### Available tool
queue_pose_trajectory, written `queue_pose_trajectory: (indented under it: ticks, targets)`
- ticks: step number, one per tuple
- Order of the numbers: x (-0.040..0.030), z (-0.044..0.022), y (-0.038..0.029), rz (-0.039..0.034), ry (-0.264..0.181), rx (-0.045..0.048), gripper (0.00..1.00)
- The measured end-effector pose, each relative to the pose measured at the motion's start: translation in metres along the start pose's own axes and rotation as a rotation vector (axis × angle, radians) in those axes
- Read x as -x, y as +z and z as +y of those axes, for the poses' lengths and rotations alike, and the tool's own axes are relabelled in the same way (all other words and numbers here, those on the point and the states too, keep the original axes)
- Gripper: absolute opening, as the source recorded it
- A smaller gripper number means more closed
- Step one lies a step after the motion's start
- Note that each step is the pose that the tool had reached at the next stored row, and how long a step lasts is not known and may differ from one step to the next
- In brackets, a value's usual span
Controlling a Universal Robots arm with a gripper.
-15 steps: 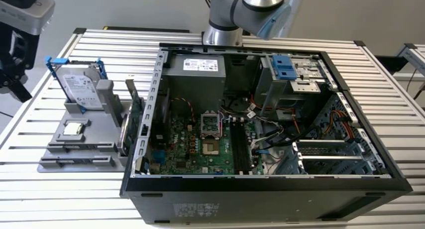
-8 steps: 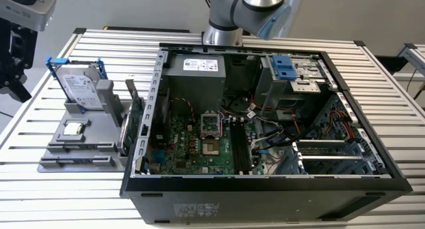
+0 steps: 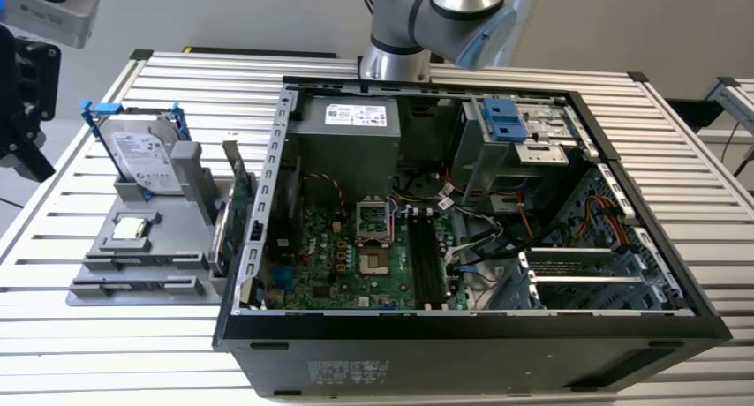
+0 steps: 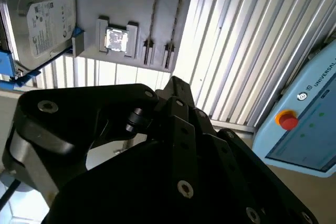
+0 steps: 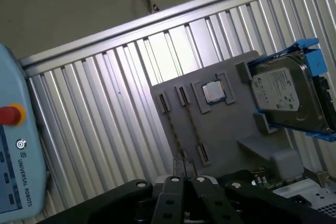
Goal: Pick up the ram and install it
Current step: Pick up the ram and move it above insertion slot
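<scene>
The ram is in the parts fixture. My gripper [image 3: 33,163] hangs at the exterior view's far left, above the table edge and beside the grey parts fixture [image 3: 165,247]. In both wrist views its black fingers [image 5: 184,165] come together at one narrow tip [image 4: 176,83], shut with nothing visible between them. They point toward the fixture's two long narrow holder slots [image 5: 191,124], where the ram appears as thin dark lines. The open computer case [image 3: 471,335] lies on the table, and its black memory slots [image 3: 425,256] run along the green motherboard [image 3: 342,265].
The fixture carries a silver hard drive in a blue frame [image 3: 141,154], a small square chip [image 3: 132,228] and an upright green expansion card [image 3: 239,207]. A pale blue control pendant with a red button [image 4: 304,124] lies past the slatted table [image 3: 94,353]. The arm's base [image 3: 395,62] stands behind the case.
</scene>
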State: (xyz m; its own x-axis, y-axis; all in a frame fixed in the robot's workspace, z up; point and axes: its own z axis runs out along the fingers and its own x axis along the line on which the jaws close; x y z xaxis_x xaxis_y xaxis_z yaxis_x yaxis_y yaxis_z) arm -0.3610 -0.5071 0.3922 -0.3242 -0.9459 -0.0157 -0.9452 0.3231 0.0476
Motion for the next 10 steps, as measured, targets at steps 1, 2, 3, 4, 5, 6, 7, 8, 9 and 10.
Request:
queue_pose_trajectory:
  ticks: [1, 2, 3, 4, 5, 6, 7, 8, 9, 10]
  targets:
    - [0.0, 0.0, 0.0, 0.0006, -0.011, 0.0002, 0.0]
    - [0.0, 0.0, 0.0, 0.001, -0.02, 0.0003, 0.0]
    - [0.0, 0.0, 0.0, 0.0014, -0.029, 0.0004, 0.0]
    - [0.0, 0.0, 0.0, 0.0019, -0.038, 0.0006, 0.0]
    - [0.0, 0.0, 0.0, 0.0023, -0.047, 0.0007, 0.0]
    - [0.0, 0.0, 0.0, 0.0027, -0.057, 0.0009, 0.0]
    - [0.0, 0.0, 0.0, 0.0032, -0.067, 0.001, 0.0]
    - [0.0, 0.0, 0.0, 0.0038, -0.078, 0.0013, 0.0]
    - [0.0, 0.0, 0.0, 0.0043, -0.091, 0.0014, 0.0]
    - [0.0, 0.0, 0.0, 0.0049, -0.103, 0.0016, 0.0]
